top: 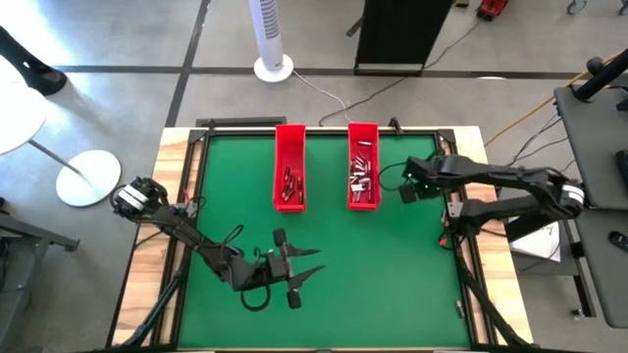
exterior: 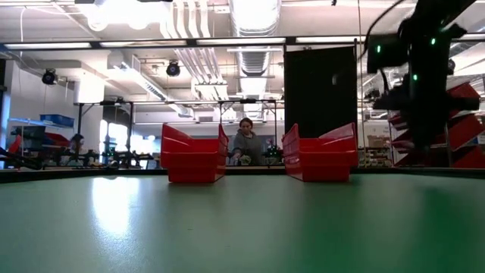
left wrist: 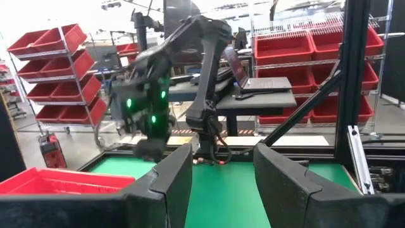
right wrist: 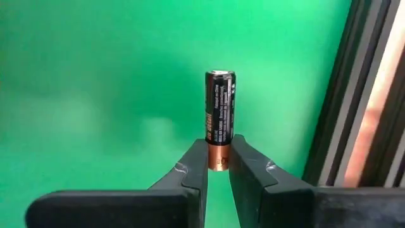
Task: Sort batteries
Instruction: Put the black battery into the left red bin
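Two long red trays stand side by side at the far middle of the green mat. The left tray (top: 289,147) holds a few batteries (top: 290,184), and the right tray (top: 363,137) holds several more (top: 361,176). My right gripper (right wrist: 219,151) hangs just right of the right tray (top: 404,189), shut on a black battery with a copper end (right wrist: 219,114). My left gripper (top: 312,263) waits open near the mat's front middle, pointing level toward the right, with nothing between its fingers (left wrist: 221,168). My right gripper pinches the battery's copper end (right wrist: 219,159) between its two fingertips. The fingers point steeply down, and the battery runs on in line with them, its black body and silvery end cap sticking out past the tips. It is lifted clear above the green mat.
A black frame rail (right wrist: 354,95) edges the mat close to my right gripper. In the low view the trays (exterior: 193,155) (exterior: 322,155) stand at the far side, with open mat in front. A person (exterior: 244,142) sits beyond the table.
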You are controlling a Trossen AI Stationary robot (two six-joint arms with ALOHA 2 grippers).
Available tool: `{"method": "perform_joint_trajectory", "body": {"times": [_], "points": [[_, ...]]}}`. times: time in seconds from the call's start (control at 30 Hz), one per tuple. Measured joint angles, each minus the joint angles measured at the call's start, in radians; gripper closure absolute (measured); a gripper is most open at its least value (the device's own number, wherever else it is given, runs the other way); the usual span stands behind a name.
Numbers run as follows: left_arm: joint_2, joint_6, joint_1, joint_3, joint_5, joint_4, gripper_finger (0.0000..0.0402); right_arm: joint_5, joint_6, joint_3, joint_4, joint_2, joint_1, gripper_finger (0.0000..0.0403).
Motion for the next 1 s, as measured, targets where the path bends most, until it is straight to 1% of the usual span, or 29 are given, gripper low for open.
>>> {"method": "perform_joint_trajectory", "body": {"times": [0.13,0.23,0.33,0.4,0.47,0.63,0.7,0.83,0.9,1.0], "points": [[0.001,-0.018,0.001,0.0,0.0,-0.006,0.0253,0.012,-0.004,0.063,-0.004,-0.09,0.034,0.0364],[0.003,-0.026,0.003,0.0,0.0,-0.016,0.0253,0.05,-0.018,0.118,-0.006,-0.135,0.075,0.0365],[0.003,-0.058,0.009,0.0,-0.009,-0.037,0.0253,0.081,-0.028,0.173,-0.003,-0.15,0.131,0.0365],[0.003,-0.068,0.013,-0.002,-0.035,-0.049,0.0253,0.097,-0.045,0.21,0.01,-0.144,0.178,0.0365],[0.003,-0.091,0.021,-0.002,-0.062,-0.064,0.0253,0.103,-0.065,0.243,0.061,-0.121,0.23,0.0365],[0.003,-0.168,0.046,-0.002,-0.137,-0.104,0.0253,0.102,-0.19,0.342,0.246,0.007,0.335,0.0366],[0.003,-0.201,0.049,-0.002,-0.198,-0.14,0.0253,0.098,-0.264,0.388,0.301,0.08,0.359,0.0366],[0.001,-0.273,0.042,-0.003,-0.364,-0.237,0.0253,0.087,-0.392,0.464,0.431,0.221,0.383,0.0366],[-0.004,-0.301,0.03,-0.003,-0.43,-0.27,0.0253,0.051,-0.457,0.494,0.527,0.283,0.385,0.0366],[-0.014,-0.312,0.002,-0.003,-0.495,-0.275,0.0253,-0.024,-0.554,0.536,0.69,0.38,0.383,0.0366]]}}
